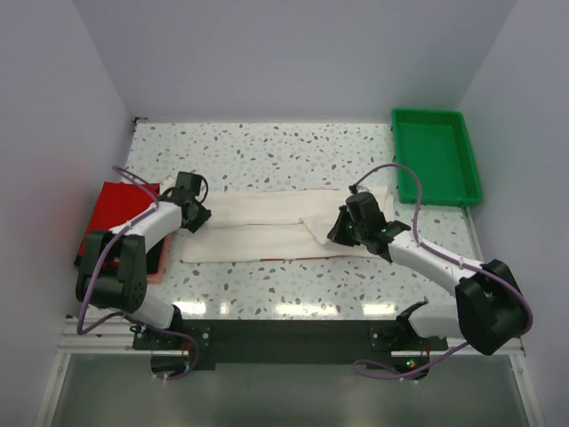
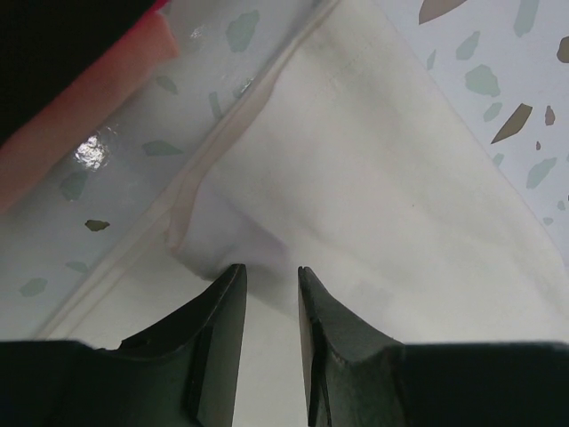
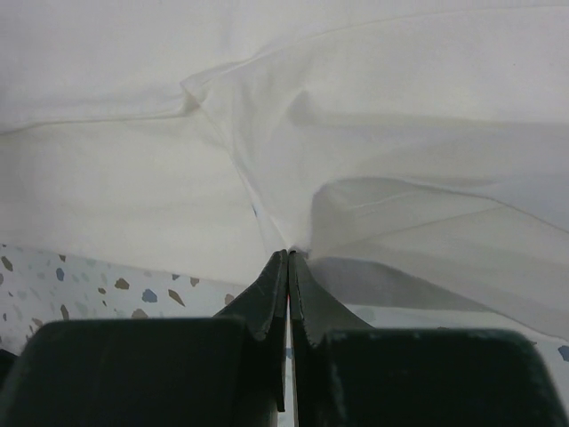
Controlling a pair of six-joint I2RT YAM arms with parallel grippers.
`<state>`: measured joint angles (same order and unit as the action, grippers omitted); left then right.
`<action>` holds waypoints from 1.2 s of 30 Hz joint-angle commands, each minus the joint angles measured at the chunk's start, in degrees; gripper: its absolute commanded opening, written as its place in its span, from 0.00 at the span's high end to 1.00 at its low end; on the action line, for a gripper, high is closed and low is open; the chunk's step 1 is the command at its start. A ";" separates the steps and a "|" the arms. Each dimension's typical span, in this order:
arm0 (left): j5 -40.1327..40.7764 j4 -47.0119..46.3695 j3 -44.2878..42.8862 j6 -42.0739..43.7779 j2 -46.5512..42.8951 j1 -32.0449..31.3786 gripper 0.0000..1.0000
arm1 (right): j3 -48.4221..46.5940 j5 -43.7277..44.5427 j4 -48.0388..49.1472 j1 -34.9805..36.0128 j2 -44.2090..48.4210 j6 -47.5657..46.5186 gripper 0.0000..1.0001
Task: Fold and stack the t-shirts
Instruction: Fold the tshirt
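The right gripper (image 3: 289, 254) has its dark, wedge-shaped fingers pressed flat together. They are clamped on a thin ridge of the cream-white shirt (image 1: 258, 227), and the soft cloth rises to the tips in a small peak with creases fanning away from it. This pinch sits on the near edge of the shirt, right of its middle.

The left gripper (image 2: 267, 271) is at the shirt's left end. Its jaws are a narrow gap apart and the tips point down at the cloth, with nothing visibly caught between them. Just left of the tips a hemmed edge buckles into a low hump.

The shirt lies across the middle of the table (image 1: 267, 156) as a long, flattish strip of matte cloth, folded lengthwise. A thin red line shows along its near edge. The tabletop is glossy and pale, speckled with grey and brown chips.

At the left edge, just beside the left gripper, lies a bright red shirt (image 1: 111, 213) folded into a rough square, with a pink edge (image 1: 160, 267) showing beneath it.

In the far right corner stands a rectangular green plastic tray (image 1: 436, 156) with smooth raised walls, close beside the right end of the cream-white shirt.
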<state>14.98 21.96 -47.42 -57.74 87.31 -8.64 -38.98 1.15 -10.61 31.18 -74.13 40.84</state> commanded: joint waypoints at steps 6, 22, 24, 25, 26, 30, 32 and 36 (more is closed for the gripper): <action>-0.91 -2.87 -1.36 0.87 -2.31 0.47 0.65 | 3.03 -3.34 6.46 0.99 5.13 2.75 0.94; -16.02 -10.61 1.09 9.12 -4.86 -1.19 0.57 | -0.48 -4.05 7.98 5.82 1.27 4.34 0.87; -18.14 -12.10 1.71 10.01 -5.57 -1.99 0.53 | -0.39 -3.70 7.45 6.78 1.53 4.34 0.84; -19.10 -12.81 2.41 11.14 -5.74 -3.12 0.51 | -0.39 -3.44 6.84 6.96 1.97 4.34 0.80; -21.03 -13.34 2.68 11.68 -6.01 -3.74 0.48 | -0.57 -2.39 5.79 7.23 3.54 4.08 0.77; -24.03 -16.32 3.12 14.66 -6.53 -11.54 0.43 | -0.92 6.63 -7.26 7.32 12.15 3.28 0.60; -24.47 -17.47 3.47 15.72 -6.89 -15.07 0.42 | -1.45 10.79 -13.61 7.41 16.01 3.37 0.57; -23.77 -20.98 2.95 17.56 -6.28 -25.51 0.42 | 0.21 19.84 -29.25 7.32 26.37 6.26 0.57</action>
<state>-7.18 6.76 -44.23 -43.62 82.63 -28.93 -38.06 10.66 -25.06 38.57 -52.69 44.82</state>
